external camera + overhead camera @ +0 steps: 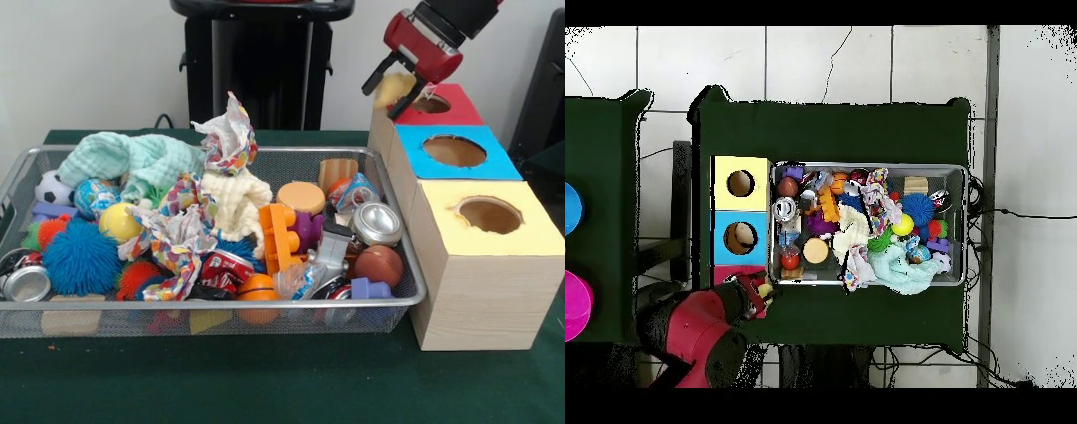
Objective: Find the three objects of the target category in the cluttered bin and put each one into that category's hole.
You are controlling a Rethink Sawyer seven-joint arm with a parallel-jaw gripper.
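Observation:
The silver wire mesh bin [402, 269] sits on the green table, full of mixed clutter; it also shows in the overhead view [963, 225]. My red gripper [395, 87] hangs at the top right, shut on a pale yellowish plush toy [394, 88], just left of and above the red-surround hole [431, 104] at the far end of the wood box. In the overhead view the gripper [761, 295] and arm cover most of the red section [722, 272]. No teddy bear or tiger shows in the bin.
The box also has a blue-surround hole [454, 151] and a yellow-surround hole [489, 215]. The bin holds spiky puffer balls [81, 257], crumpled cloths [132, 159], cans [378, 223], blocks [279, 237] and small sports balls [379, 266].

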